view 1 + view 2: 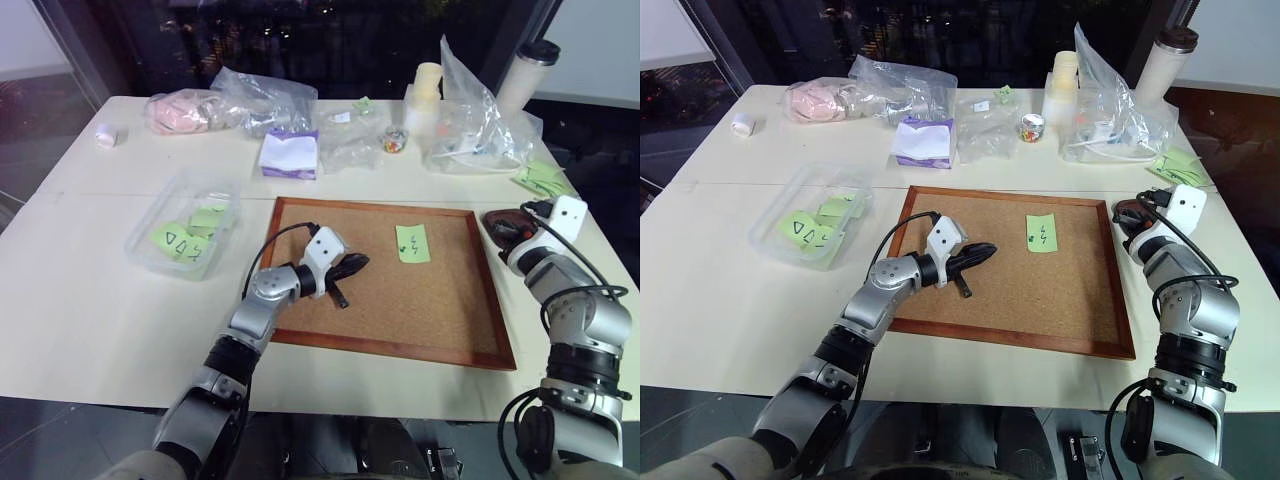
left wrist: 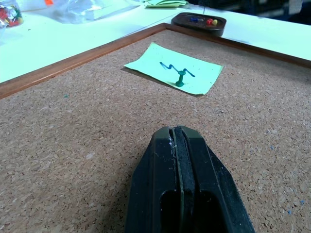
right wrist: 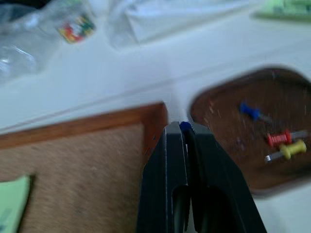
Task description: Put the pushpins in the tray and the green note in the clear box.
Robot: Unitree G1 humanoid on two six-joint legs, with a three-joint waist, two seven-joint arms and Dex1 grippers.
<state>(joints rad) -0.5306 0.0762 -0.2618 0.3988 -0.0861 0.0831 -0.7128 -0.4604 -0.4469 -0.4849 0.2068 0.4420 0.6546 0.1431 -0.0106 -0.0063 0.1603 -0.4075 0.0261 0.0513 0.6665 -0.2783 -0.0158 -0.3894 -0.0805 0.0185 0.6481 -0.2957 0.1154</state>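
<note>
The green note (image 1: 412, 243) lies on the corkboard (image 1: 400, 310), held by a green pushpin (image 2: 180, 77). My left gripper (image 1: 352, 266) rests shut and empty low over the board, pointing at the note from a short way off. The dark brown tray (image 1: 492, 216) sits just past the board's far right corner; blue, red and yellow pushpins (image 3: 279, 140) lie in it. My right gripper (image 3: 184, 127) is shut beside the tray's near edge, over the board's corner, with a small blue pushpin head showing at its tips. The clear box (image 1: 140, 250) stands left of the board with several green notes inside.
Crinkled plastic bags (image 1: 470, 125) line the table's far side, with a purple-and-white pad (image 1: 290, 153), a small jar of pins (image 1: 395, 140), a tumbler (image 1: 525, 75) and a green note pad (image 1: 545, 178). A small white roll (image 1: 105, 135) sits far left.
</note>
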